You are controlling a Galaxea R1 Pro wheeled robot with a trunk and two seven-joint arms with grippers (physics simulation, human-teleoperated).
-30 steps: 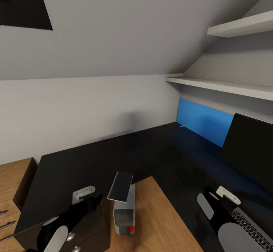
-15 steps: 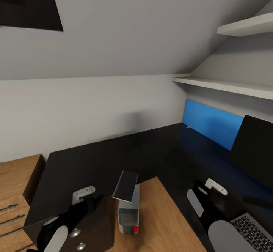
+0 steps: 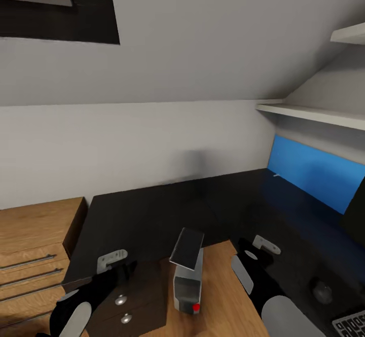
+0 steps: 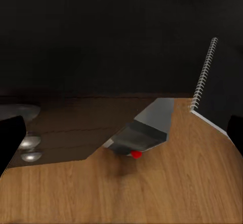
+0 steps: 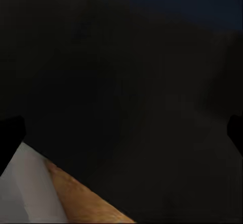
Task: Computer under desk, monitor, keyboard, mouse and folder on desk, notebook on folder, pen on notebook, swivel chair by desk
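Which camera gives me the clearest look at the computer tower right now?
The head view: the computer stands whole on the wooden floor in the desk's inner corner, red light facing the camera. The left wrist view catches it partly, tilted under shadow.

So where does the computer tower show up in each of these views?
Head view: computer tower, low centre, on the wood floor in the desk's inner corner.
Left wrist view: middle of the picture, red light visible.
Right wrist view: cannot make it out.
Shared landmark: wood floor against the black desk edge.
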